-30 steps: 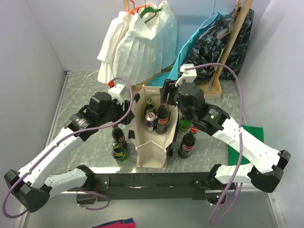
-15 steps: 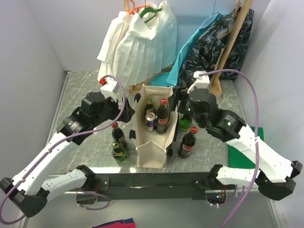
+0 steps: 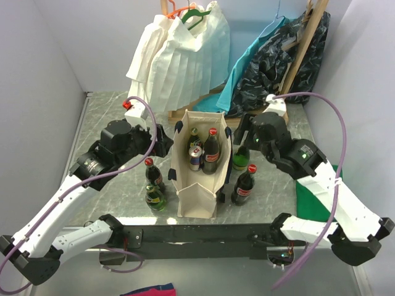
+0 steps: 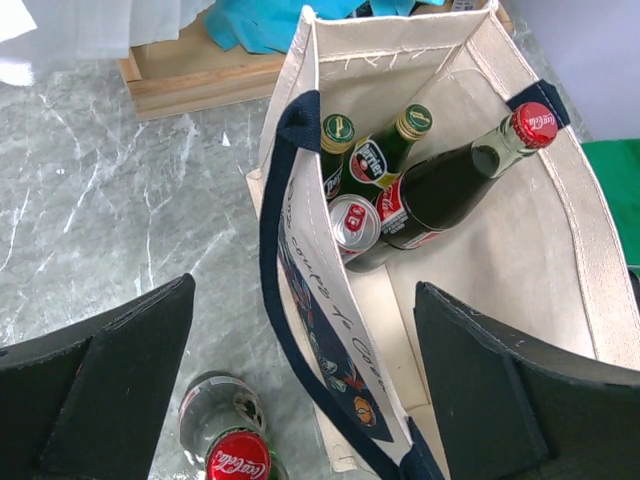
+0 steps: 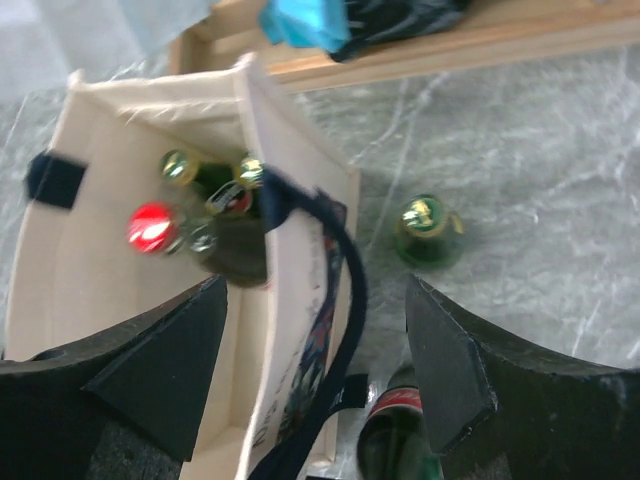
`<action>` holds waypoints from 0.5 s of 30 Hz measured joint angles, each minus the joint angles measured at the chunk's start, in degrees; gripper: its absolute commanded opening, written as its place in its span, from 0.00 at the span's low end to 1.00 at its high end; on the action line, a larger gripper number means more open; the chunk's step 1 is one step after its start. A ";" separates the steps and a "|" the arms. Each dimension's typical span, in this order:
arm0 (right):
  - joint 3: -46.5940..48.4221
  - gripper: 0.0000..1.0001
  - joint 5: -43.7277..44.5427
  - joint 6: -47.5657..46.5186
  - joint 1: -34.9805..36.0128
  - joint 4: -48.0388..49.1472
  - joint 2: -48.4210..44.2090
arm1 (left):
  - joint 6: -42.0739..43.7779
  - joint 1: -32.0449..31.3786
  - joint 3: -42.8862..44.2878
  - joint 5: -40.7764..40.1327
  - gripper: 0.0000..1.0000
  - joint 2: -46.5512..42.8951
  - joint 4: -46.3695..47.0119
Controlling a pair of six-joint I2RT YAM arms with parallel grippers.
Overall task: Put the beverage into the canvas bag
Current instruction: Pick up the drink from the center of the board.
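The canvas bag (image 3: pixel 197 196) stands upright at the middle of the marble table (image 3: pixel 105 117), mouth open, its navy handles hanging over both long sides. Inside it, the left wrist view shows four drinks crowded toward the bag's 10 o'clock corner: a dark cola bottle (image 4: pixel 440 195) with a red cap, leaning so its neck points to 2 o'clock, two green bottles (image 4: pixel 372 160) with green and gold caps side by side behind it, and a silver-topped can (image 4: pixel 353 222) touching the cola bottle's label. The rest of the bag floor (image 4: pixel 520 280) is bare canvas. Outside the bag, at its 8 o'clock, a red-capped bottle (image 3: pixel 153 174) and a green one (image 3: pixel 154 197) stand close together; at its 3 o'clock stand a green bottle with a gold cap (image 3: pixel 241 159) and, nearer the arms, another red-capped cola bottle (image 3: pixel 245 185). The left gripper (image 3: pixel 162 140) hangs at the bag's 10 o'clock, its jaws spread wide and holding nothing, the bag's left wall and handle between its fingers (image 4: pixel 110 380) in its own camera. The right gripper (image 3: pixel 242 132) hangs at the bag's 2 o'clock, also spread wide and empty; its wrist picture is blurred, so the bag's contents (image 5: pixel 215 215) show there only as smeared caps, probably the same four.
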 measured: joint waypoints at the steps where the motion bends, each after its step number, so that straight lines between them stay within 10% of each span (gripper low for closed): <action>1: -0.02 0.78 -1.01 0.31 -1.70 -0.28 0.00 | -0.31 0.00 0.00 -0.04 0.96 -0.11 0.00; 15: -0.44 0.78 -11.02 -1.73 -15.30 -2.43 7.74 | -0.76 0.00 0.00 -1.75 0.96 -0.44 0.28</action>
